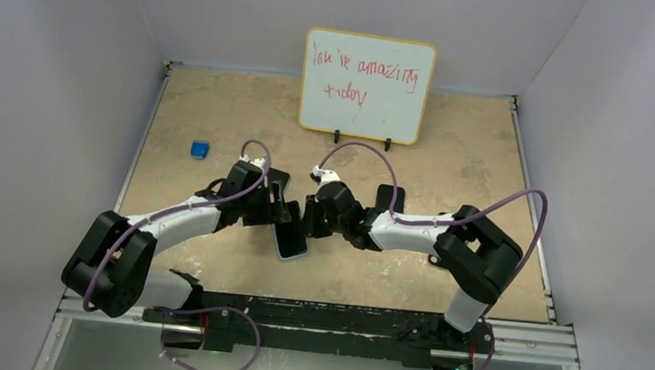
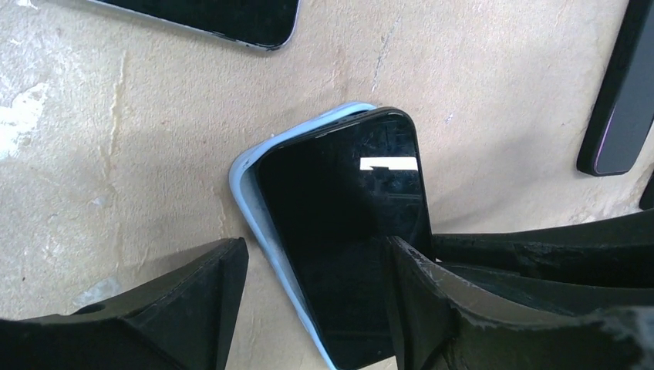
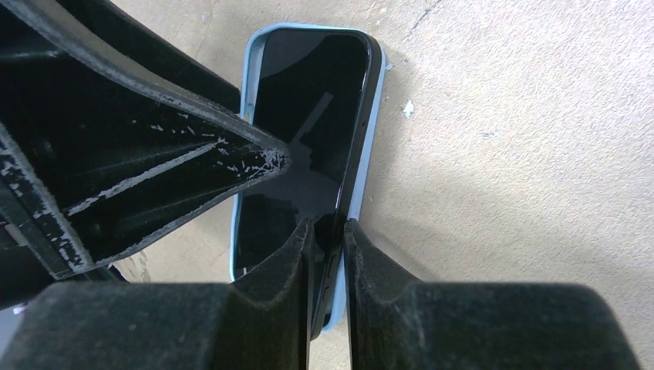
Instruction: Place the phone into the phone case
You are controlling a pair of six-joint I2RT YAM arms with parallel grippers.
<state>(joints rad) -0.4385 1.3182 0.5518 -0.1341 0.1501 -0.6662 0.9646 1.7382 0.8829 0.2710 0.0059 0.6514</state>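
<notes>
Soft, even light from above, faint shadows on the table [image 1: 489, 164], and a white glare patch mid-frame on the phone [image 2: 343, 231].

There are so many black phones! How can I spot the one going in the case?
Start at the whiteboard at the back of the table and look toward the front, to the middle. A phone lies there screen-up, partly in a light blue case. Only it has blue around it; the other black phones lie bare.

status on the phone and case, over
left gripper open over phone case. right gripper pinching phone by its raised edge. phone not fully seated. spare phone lies clear.
</notes>
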